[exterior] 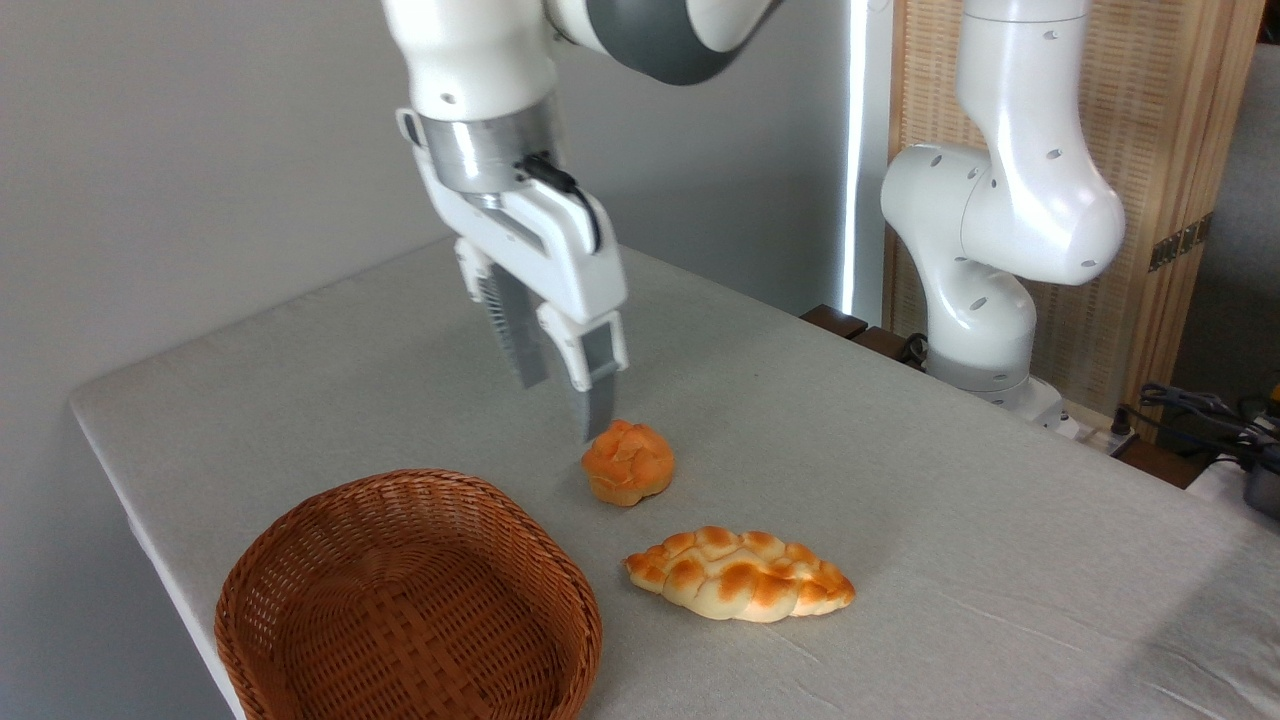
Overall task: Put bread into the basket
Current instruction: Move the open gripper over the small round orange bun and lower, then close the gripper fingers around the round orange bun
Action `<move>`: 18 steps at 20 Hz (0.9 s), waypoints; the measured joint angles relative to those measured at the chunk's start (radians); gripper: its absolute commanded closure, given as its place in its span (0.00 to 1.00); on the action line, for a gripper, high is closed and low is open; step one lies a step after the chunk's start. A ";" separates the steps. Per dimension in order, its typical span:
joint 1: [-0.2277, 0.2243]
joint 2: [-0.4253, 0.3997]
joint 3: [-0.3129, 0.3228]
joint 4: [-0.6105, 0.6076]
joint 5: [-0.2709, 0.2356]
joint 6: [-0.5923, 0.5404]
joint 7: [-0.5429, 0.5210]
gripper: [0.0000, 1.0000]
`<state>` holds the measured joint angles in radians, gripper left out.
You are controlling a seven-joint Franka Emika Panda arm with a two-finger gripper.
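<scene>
The jaws [565, 400] hang open above the desk, their two ribbed fingers [520, 335] pointing down with a plain gap between them and nothing held. The nearer finger's tip lines up in the view with the upper left edge of the bread, so the bun sits slightly right of and below the gap, not between the fingers; whether that tip touches the crust cannot be told.

The desk [900, 480] is covered in a pale grey cloth. The white robot arm [1000, 230] rises from its base at the far right edge and reaches over to the middle.

The basket [300, 560], reddish-brown wicker and empty, stands at the near left corner of the desk, well apart from the jaws.

A long pale braided loaf [740, 575] with brown patches lies to the right of the basket, near the front.

The bread [628, 462], a small round orange bun with a cracked top, rests on the cloth just behind the loaf and to the upper right of the basket, touching neither.
</scene>
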<state>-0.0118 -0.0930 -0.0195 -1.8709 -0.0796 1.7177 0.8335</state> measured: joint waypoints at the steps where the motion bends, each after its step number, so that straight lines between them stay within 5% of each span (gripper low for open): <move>1: -0.001 -0.022 0.000 -0.041 0.000 0.001 0.006 0.00; 8: -0.031 -0.065 -0.002 -0.269 0.000 0.108 0.077 0.00; 18: -0.086 -0.047 -0.003 -0.294 -0.015 0.138 0.077 0.00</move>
<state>-0.0976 -0.1404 -0.0221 -2.1647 -0.0943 1.8554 0.9106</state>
